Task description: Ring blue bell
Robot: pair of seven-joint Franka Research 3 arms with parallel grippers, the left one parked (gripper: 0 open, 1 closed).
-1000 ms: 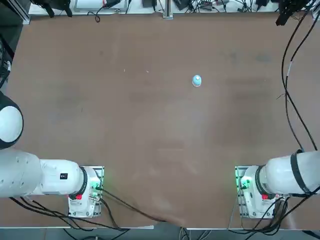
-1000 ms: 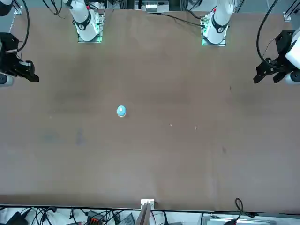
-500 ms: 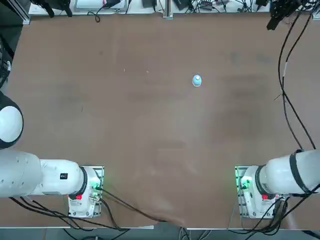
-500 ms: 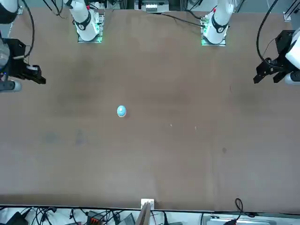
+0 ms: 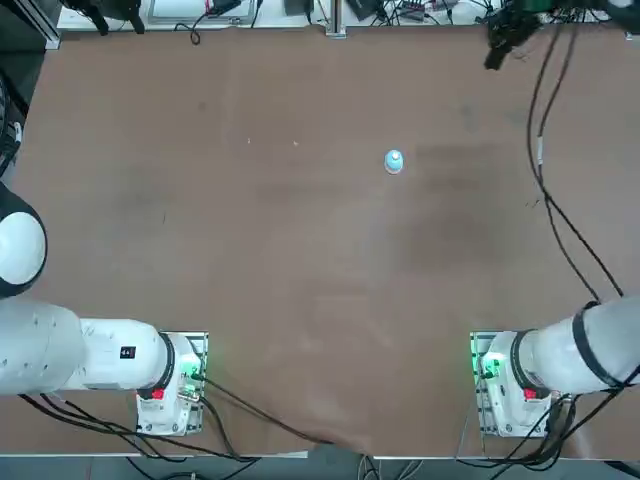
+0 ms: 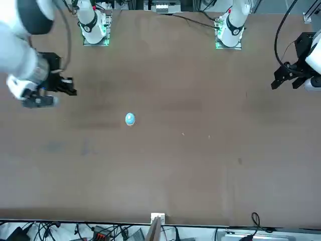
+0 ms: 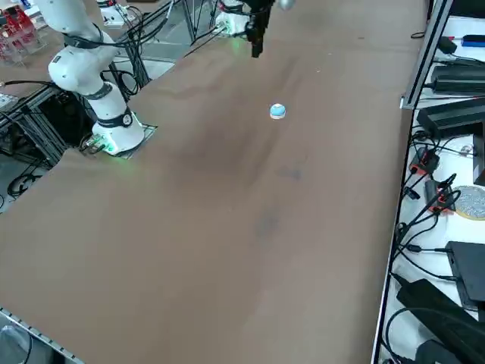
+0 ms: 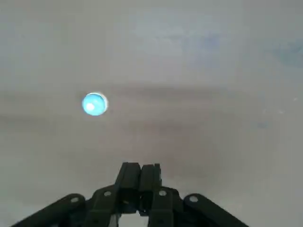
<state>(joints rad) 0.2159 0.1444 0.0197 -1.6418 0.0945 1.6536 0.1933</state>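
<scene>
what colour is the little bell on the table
Light blue with a pale top, clearest in the right wrist view: the bell.

I see bare table (image 5: 300, 260) on every side of the blue bell (image 5: 393, 162), with nothing standing between it and my right gripper (image 5: 495, 52), which hangs well apart from it above the far edge, fingers (image 8: 140, 177) pressed together.

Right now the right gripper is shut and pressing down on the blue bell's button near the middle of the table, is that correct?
Not quite. The right gripper is shut, but it is not pressing on the blue bell; it hangs well clear of it, off to one side, as the right wrist view shows. The front view agrees: gripper and bell are apart, with bare table between them.
</scene>
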